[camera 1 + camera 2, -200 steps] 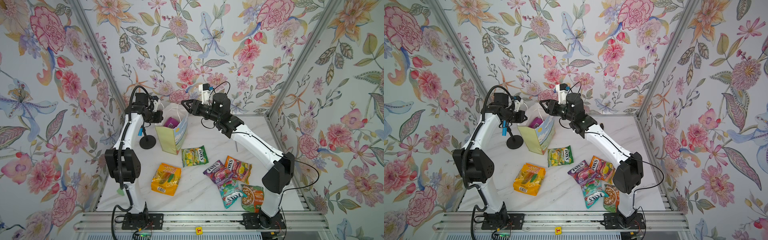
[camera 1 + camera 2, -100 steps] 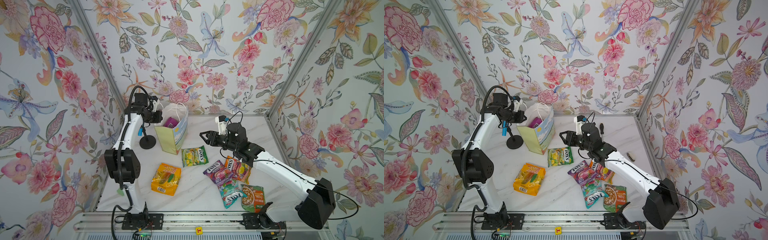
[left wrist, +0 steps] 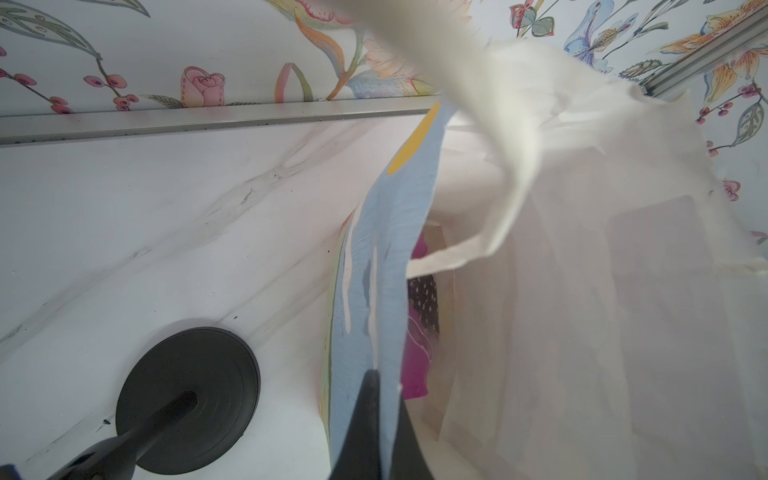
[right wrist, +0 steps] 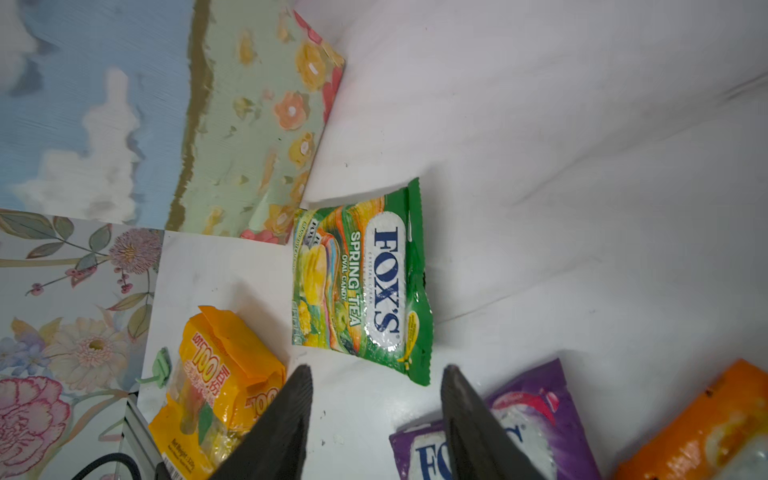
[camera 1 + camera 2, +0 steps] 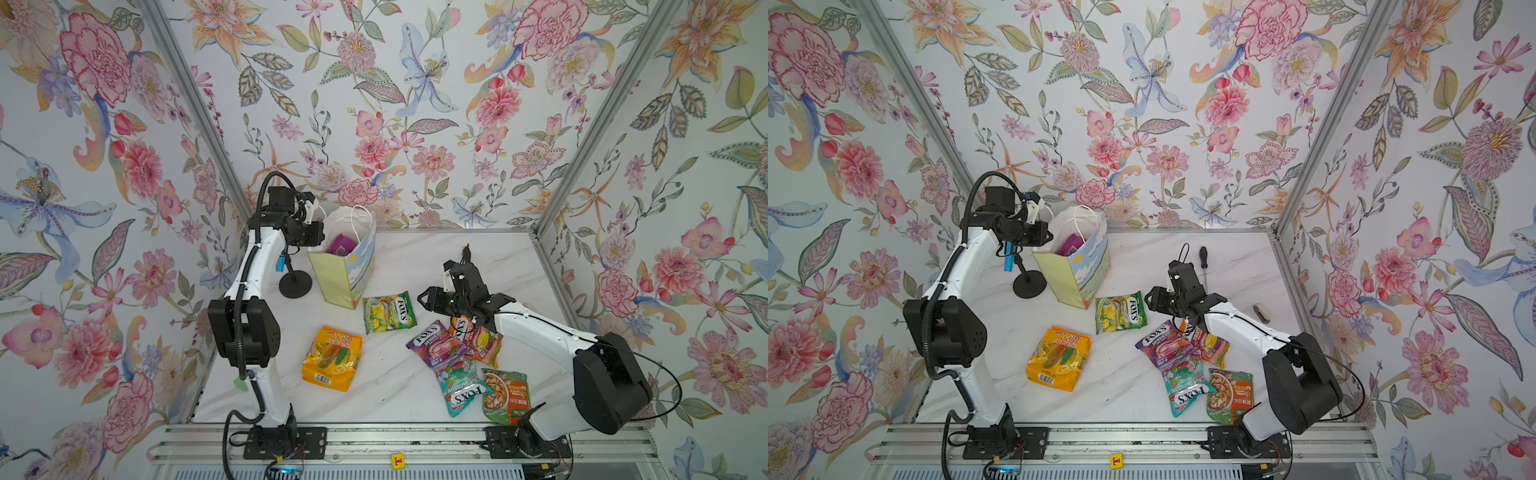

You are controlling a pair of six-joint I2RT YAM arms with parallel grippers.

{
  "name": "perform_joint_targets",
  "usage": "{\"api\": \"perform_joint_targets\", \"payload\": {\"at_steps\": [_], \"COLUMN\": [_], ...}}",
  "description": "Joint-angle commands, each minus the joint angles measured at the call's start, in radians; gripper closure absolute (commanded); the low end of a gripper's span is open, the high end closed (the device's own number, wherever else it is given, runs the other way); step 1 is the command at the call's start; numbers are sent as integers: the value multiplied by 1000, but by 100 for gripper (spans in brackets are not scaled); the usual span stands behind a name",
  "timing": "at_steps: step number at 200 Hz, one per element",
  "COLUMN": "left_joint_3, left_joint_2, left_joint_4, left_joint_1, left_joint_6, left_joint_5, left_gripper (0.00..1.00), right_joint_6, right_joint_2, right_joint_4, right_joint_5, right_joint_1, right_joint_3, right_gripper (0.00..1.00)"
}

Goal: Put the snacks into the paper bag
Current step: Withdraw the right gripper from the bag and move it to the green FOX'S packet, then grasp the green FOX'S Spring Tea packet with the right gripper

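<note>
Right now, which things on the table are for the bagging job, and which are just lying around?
For the job: paper bag, magenta packet inside it, green packet, yellow-orange packet, purple packet, orange packet, teal packet, green-orange packet.
Just lying about: screwdriver, toy microphone, small grey object.
</note>
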Motion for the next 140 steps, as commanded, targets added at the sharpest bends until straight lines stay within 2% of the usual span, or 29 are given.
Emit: {"api": "perform_joint_targets", "payload": {"at_steps": [1,70,140], "left_joint_3": [-20,-21,-24], "left_joint_2": [-40,-41,-37], "left_joint_4": [0,1,1], "left_joint_1": [11,11,11], "left_joint_6": [-12,-12,-10], "left_joint_5": [0,-1,0], "left_gripper": [98,98,98], "right_joint_6": [-45,-25,29], "right_joint_2": [64,234,331], "right_joint_4": [-8,68,155], "right_joint_5": [-43,-109,-150], "right_joint_1": [-6,-11,-11], "right_joint_3": [47,100,115], "right_gripper": [50,51,52]}}
